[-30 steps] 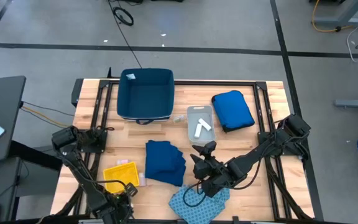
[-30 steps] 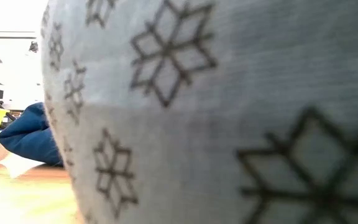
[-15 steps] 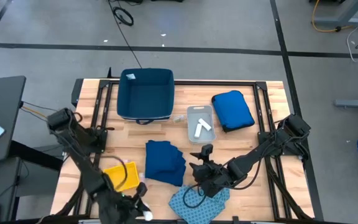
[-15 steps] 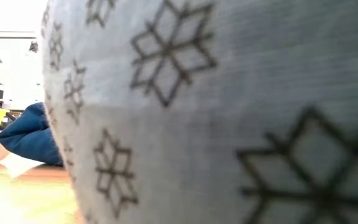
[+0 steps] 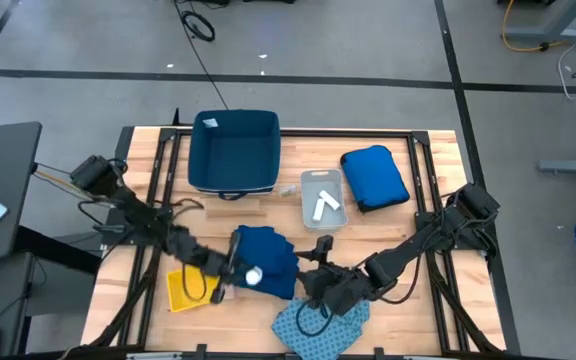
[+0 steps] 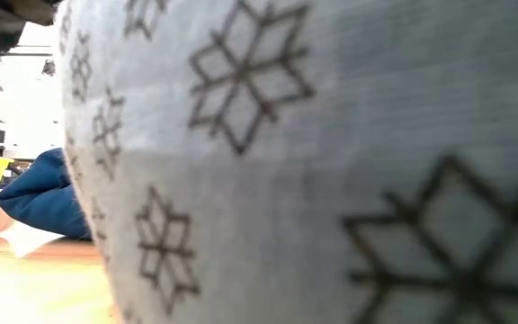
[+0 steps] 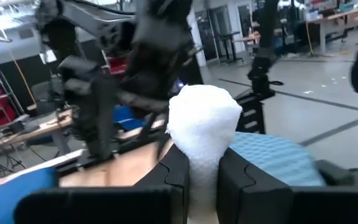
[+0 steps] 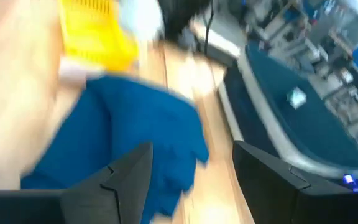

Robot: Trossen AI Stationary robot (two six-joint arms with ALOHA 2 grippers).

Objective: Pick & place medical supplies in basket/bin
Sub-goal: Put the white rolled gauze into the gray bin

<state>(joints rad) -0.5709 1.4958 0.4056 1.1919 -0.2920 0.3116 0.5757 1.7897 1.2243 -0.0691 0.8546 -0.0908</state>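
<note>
My left gripper [image 5: 242,273] reaches over the left edge of the dark navy garment [image 5: 268,258], shut on a white roll [image 5: 254,275]. My right gripper [image 5: 309,283] is open beside the garment's right edge, above the light blue patterned cloth [image 5: 320,325]. That cloth lies at the near edge and fills the low view [image 6: 331,162]. In the right wrist view the open gripper [image 8: 194,180] frames the navy garment [image 8: 135,137]. Two white packets lie in the grey tray [image 5: 308,190]. The yellow tray [image 5: 186,292] and the navy bin [image 5: 235,150] hold no supplies that I can see. My left gripper pinches the white roll [image 7: 202,158] between its two fingers [image 7: 174,177], which lie roughly level and point toward the table's right. The roll's rounded end [image 7: 204,115] sticks out past the fingertips. It is lifted clear, above the navy garment's edge.
A puffy royal-blue bundle [image 5: 375,177] lies at the far right. The navy bin sits at the far middle with the grey tray to its right. Bare wood [image 5: 418,310] shows on the near right. The two grippers are close together over the table's middle.
My left arm has swung up from the near-left corner, past the yellow tray, toward the far edge and the right, carrying the white roll to the navy garment's left edge. My right gripper has edged slightly toward the left and stays open.
</note>
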